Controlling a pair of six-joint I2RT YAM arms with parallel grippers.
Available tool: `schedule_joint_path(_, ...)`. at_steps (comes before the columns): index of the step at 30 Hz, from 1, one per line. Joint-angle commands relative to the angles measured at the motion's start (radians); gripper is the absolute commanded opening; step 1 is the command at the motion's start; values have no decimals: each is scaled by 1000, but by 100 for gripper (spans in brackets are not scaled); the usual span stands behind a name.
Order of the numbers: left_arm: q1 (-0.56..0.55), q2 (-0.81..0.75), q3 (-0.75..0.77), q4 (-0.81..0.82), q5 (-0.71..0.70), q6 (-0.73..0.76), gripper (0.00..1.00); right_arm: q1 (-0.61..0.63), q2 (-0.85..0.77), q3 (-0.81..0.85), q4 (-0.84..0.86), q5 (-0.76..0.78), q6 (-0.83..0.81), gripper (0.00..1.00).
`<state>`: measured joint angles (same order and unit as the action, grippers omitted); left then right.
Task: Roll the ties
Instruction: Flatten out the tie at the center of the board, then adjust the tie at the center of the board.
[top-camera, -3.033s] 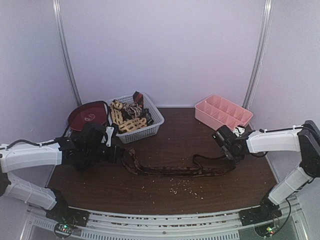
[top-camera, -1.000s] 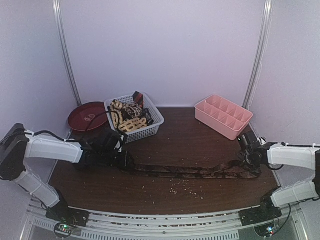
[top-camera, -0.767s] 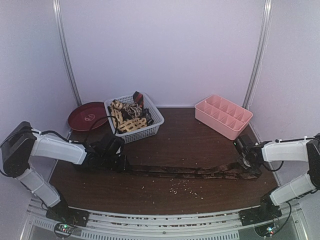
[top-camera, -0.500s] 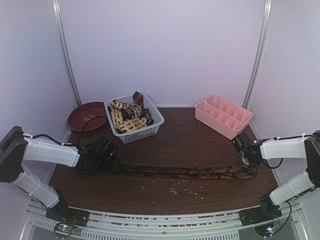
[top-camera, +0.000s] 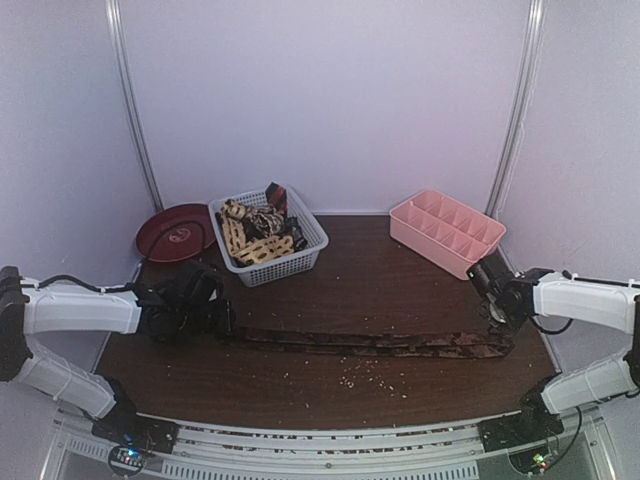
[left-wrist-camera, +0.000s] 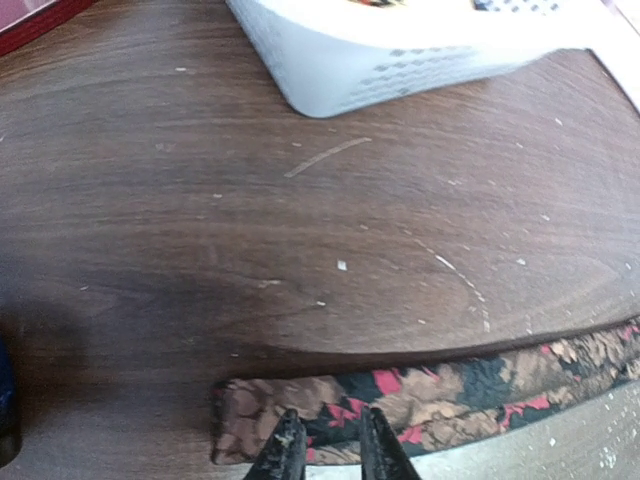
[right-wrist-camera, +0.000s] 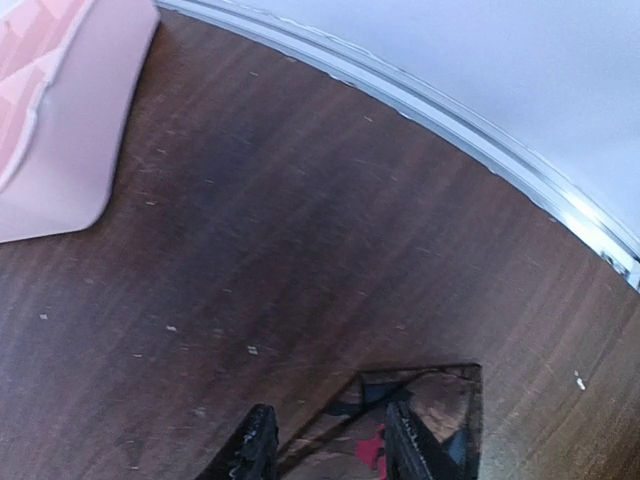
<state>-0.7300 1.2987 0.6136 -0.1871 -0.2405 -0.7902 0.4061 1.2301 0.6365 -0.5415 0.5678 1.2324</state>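
Brown, black and red patterned fabric: one tie (top-camera: 380, 345) lies flat, stretched across the dark wooden table (top-camera: 360, 285) between both arms. Left gripper (left-wrist-camera: 330, 452) rests at its squared-off end, jaws nearly together; whether they pinch the cloth I cannot tell. Right gripper (right-wrist-camera: 328, 440) straddles the opposite end, jaws apart. Other ties (top-camera: 255, 232) fill the white basket (top-camera: 285, 265).

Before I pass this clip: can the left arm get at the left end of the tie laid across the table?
Likely yes. The left claw is right over the end of the tie; the basket stands well back and nothing covers that end.
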Motion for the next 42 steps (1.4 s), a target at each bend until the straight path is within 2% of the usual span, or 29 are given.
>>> schedule_joint_path(1,4,-21,10,84,99,57,23,5,22,-53,-74,41,97,38)
schedule_joint_path(4,3,-39,-10,117,131,59,27,5,79,-94,-5,48,109,38)
schedule_joint_path(9,4,-33,29,14,58,62,31,-12,184,-117,110,122,98,32)
schedule_joint_path(16,3,-36,55,-45,23,58,34,-64,259,-64,243,87,1,31)
schedule_joint_path(20,3,-10,62,-41,24,55,36,-152,334,-8,327,20,-78,30)
schedule_joint_path(23,3,17,78,-46,26,58,36,-202,367,50,363,48,-131,29)
schedule_joint_path(26,3,35,94,-48,38,63,36,-229,395,140,326,52,-193,30)
schedule_joint_path(29,3,41,99,-61,49,65,37,-185,365,213,242,57,-234,31)
schedule_joint_path(32,2,31,81,-68,41,55,37,-90,318,237,181,74,-233,33)
schedule_joint_path(35,3,35,56,-34,81,51,38,13,287,211,192,29,-212,34)
schedule_joint_path(42,4,111,41,-30,50,45,38,168,279,121,194,-88,-11,38)
